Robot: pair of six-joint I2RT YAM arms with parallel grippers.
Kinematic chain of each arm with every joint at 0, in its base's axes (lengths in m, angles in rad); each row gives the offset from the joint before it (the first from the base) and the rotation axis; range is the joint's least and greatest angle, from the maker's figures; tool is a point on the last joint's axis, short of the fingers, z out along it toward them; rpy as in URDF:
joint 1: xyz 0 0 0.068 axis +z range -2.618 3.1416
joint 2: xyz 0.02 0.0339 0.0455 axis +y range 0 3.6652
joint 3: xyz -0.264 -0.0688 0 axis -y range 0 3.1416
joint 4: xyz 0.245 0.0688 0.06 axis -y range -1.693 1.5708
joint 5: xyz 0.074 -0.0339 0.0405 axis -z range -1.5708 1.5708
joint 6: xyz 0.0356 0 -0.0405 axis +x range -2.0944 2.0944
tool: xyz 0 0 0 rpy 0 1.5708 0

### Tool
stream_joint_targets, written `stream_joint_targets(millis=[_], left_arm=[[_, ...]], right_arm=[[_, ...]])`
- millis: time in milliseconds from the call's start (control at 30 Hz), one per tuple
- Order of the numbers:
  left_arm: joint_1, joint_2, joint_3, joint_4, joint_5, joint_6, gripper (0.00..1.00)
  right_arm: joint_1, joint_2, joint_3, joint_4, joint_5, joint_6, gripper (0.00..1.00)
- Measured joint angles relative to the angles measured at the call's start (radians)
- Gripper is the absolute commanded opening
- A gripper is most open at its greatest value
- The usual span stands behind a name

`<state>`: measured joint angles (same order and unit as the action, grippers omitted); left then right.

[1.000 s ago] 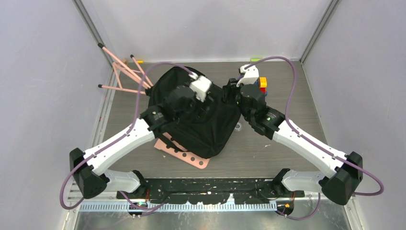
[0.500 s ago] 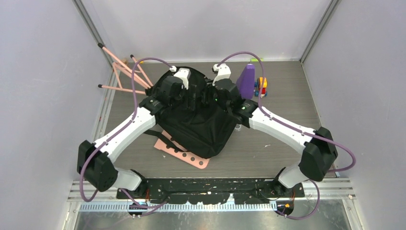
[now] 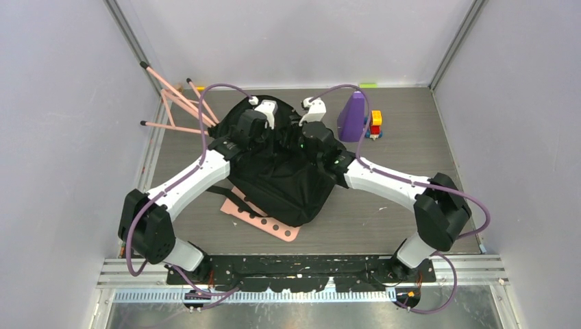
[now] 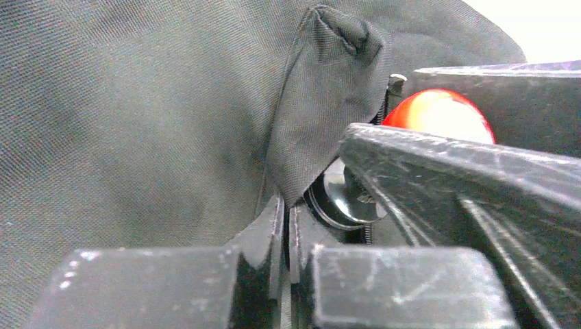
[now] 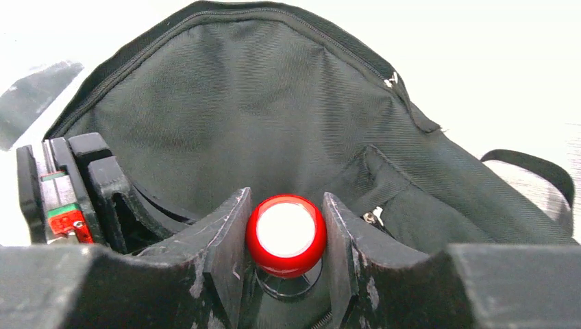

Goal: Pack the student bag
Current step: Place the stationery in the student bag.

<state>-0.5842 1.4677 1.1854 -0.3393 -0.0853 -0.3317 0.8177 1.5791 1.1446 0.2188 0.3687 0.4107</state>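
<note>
Student bag [image 3: 288, 185] lies in the middle of the table [image 3: 411, 144], partly over a pink perforated board [image 3: 264, 221]; both arms reach to its open far end. Of the two, the left gripper [image 4: 286, 205] has its jaws pressed together with a fold of grey lining at their tips, whether pinched I cannot tell; the right gripper [image 5: 286, 202] is clamped on a red round object [image 5: 286, 236] above the bag.

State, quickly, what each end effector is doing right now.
Left end effector: closed, seemingly pinching the student bag lining.
Right end effector: closed on a red round-topped object above the bag.
</note>
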Motion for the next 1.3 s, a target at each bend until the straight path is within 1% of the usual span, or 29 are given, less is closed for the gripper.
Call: stream_joint_targets(millis=[200, 367, 433, 533, 800, 1033, 1167, 1300], left_arm=[[0.002, -0.018, -0.016, 0.007, -0.021, 0.002, 0.00], [0.003, -0.037, -0.018, 0.005, -0.027, 0.007, 0.00], [0.004, -0.042, -0.018, 0.002, -0.026, 0.013, 0.00], [0.004, -0.051, -0.018, -0.008, -0.026, 0.023, 0.00], [0.004, -0.067, -0.018, -0.029, -0.007, 0.034, 0.00], [0.007, -0.068, -0.018, -0.040, 0.011, 0.052, 0.00], [0.009, -0.068, -0.018, -0.047, 0.019, 0.052, 0.00], [0.018, -0.079, -0.018, -0.044, 0.018, 0.053, 0.00]], right_arm=[[0.033, 0.064, -0.051, 0.137, 0.042, 0.013, 0.01], [0.051, 0.075, -0.064, 0.158, 0.046, 0.026, 0.01], [0.050, 0.073, -0.063, 0.142, 0.032, 0.048, 0.01], [0.045, 0.064, -0.045, 0.074, 0.001, 0.090, 0.01], [-0.018, 0.054, -0.005, -0.059, -0.158, 0.224, 0.01], [-0.064, 0.058, 0.004, -0.112, -0.309, 0.320, 0.01], [-0.068, 0.040, -0.015, -0.132, -0.315, 0.355, 0.01], [-0.060, -0.019, -0.083, -0.219, -0.305, 0.373, 0.01]])
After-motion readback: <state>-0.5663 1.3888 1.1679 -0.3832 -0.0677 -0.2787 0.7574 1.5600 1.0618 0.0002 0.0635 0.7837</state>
